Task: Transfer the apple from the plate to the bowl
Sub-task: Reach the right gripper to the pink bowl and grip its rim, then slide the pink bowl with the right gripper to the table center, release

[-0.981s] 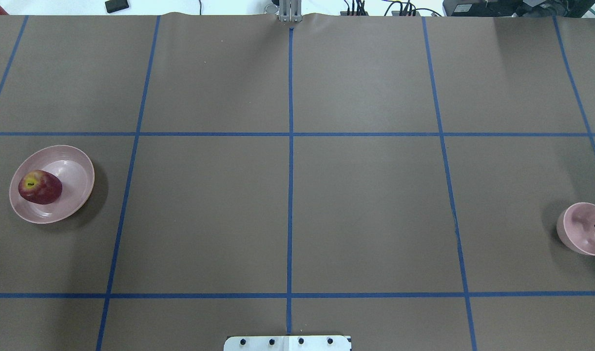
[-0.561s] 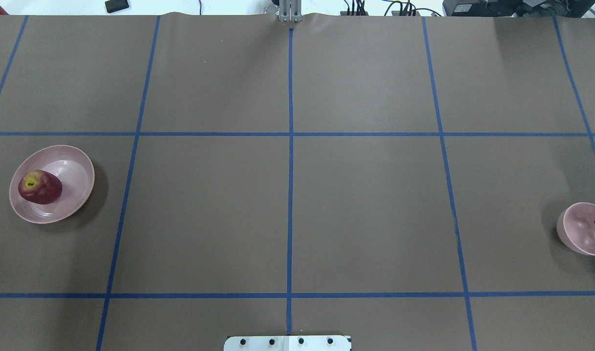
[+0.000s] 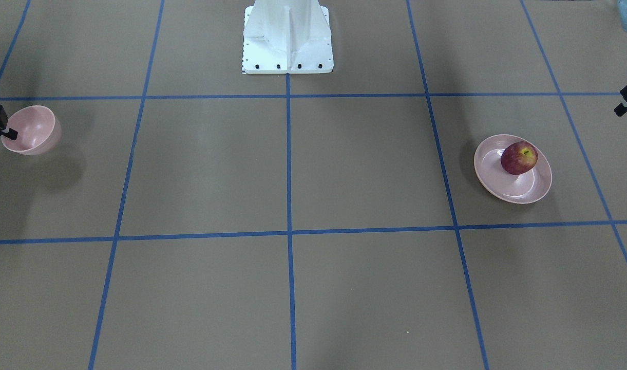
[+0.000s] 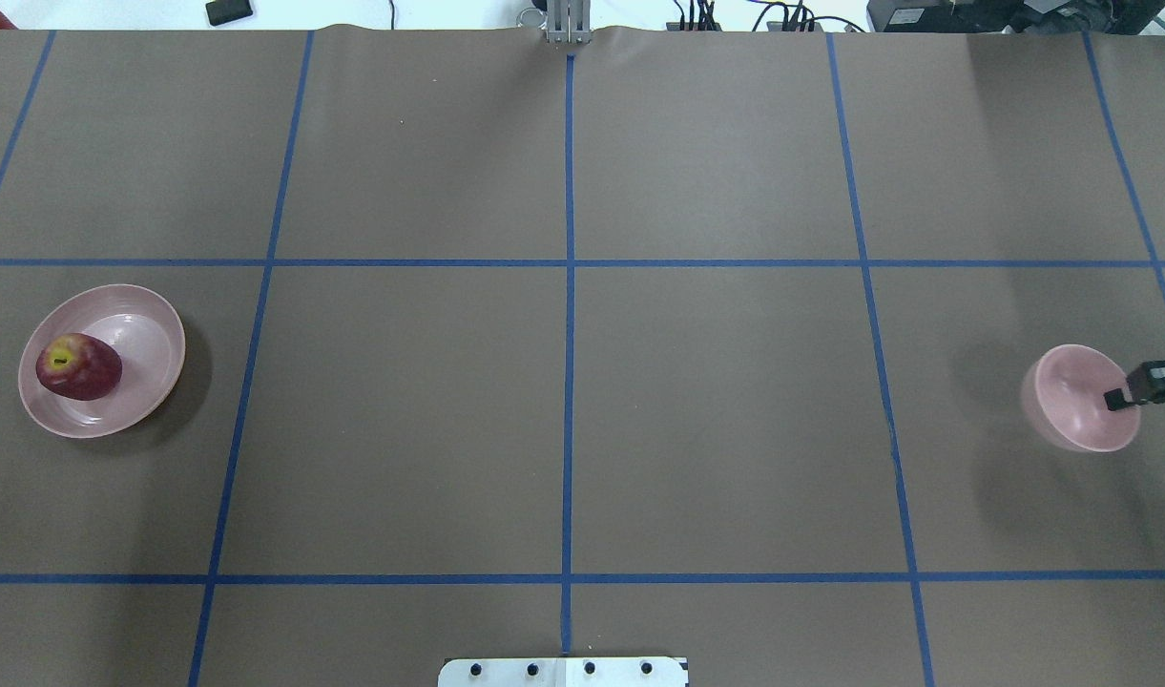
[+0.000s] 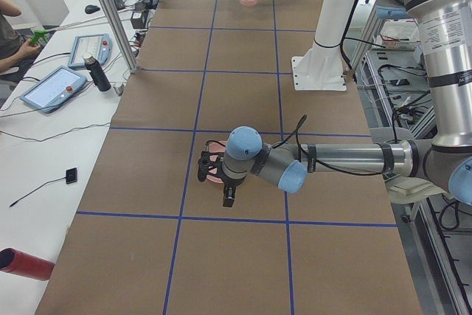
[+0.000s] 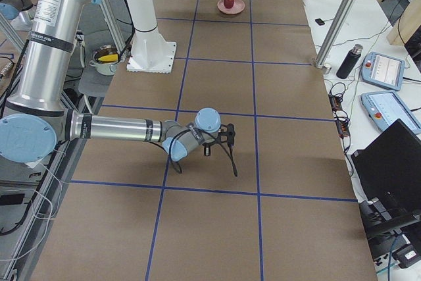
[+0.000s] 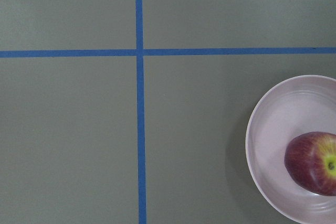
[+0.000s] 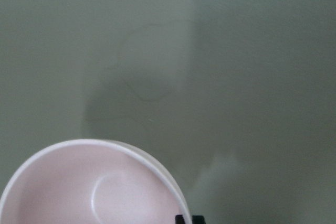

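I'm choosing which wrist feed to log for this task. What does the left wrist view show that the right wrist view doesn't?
Only the left wrist view shows the apple lying on the plate, low at the picture's right edge, and two crossing lines of blue tape. Only the right wrist view shows the bowl, with the dark tips of the right gripper at its rim. Both show the brown table cover. Neither shows apple and bowl together.
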Controlling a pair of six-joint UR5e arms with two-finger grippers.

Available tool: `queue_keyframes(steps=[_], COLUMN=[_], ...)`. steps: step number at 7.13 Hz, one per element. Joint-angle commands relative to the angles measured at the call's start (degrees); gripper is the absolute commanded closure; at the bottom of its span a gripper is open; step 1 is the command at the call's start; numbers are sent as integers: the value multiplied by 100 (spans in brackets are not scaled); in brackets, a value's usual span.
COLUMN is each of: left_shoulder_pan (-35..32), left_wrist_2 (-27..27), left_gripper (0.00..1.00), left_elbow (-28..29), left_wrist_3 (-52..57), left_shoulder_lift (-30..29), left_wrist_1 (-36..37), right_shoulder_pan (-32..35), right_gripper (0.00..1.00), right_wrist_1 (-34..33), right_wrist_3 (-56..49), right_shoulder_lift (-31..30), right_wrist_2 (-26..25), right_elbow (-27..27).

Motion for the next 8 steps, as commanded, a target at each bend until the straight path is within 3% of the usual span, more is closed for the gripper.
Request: queue_keyframes(steps=[1,2,3,4,5,6,7,8], left_shoulder_pan=[0,9,9,9,9,9,9,9], left_wrist_2=[-6,-15,-6,-15,-15,-15,-6,-6], left_gripper=[2,2,2,2,2,2,2,2], left_elbow=[32,32,58,215,303,313,339,339], left_wrist_3=[7,24,-2,33,24,33,24,7], left_shoulder_lift=[-35,-35,-44,-96,-166,-176,-193,-193], left_wrist_1=[-3,-3,-38,-38,-56,-56,-56,-56], right_shoulder_pan=[-1061,-1980,-2573,-2927,-3261,-3403,-3405,-3379], right_gripper=[100,100,100,100,100,100,100,100], right_wrist_1=[-15,-119,-1095,-3045,-3726,-3646,-3227,-3119], right_wrist_3=[1851,3078,3821,3846,3899,3899,3899,3899], right_shoulder_lift=[1204,2072,3229,4711,5440,5525,5535,5448], right_wrist_2=[-531,-1300,-1900,-2323,-2841,-3107,-3136,-3032], right_elbow=[262,263,245,106,-200,-482,-833,-845])
